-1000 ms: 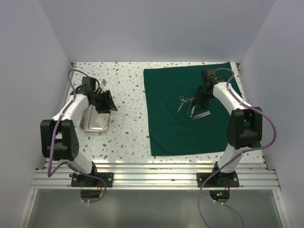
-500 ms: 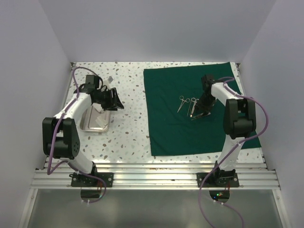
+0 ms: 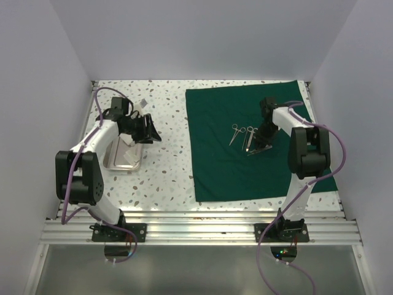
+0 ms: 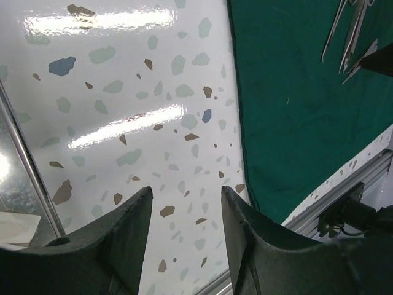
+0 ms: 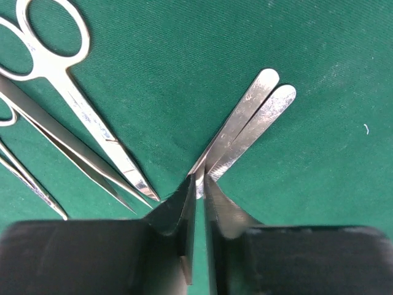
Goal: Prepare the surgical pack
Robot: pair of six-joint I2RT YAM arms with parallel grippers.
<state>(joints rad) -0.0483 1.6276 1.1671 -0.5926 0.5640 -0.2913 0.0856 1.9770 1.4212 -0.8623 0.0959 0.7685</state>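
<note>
The tweezers (image 5: 245, 123) lie on the drape (image 3: 221, 166), right of middle in the top view, beside the scissors (image 5: 92, 120). They look thin, stiff and slippery, best grabbed by squeezing both arms together. The right wrist view shows the right gripper (image 5: 198, 184) pinching a scalpel handle. The left gripper (image 4: 184, 203) is spread above the worktop (image 4: 123, 92) by the tray (image 3: 113, 162).

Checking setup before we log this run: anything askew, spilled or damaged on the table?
Nothing spilled or damaged. Only the green drape sits slightly rotated: its near edge slants against the front rail, left corner closest. The scissor-like instruments lie on it, where the right gripper pinches a scalpel handle. The tray stands off it, left.
</note>
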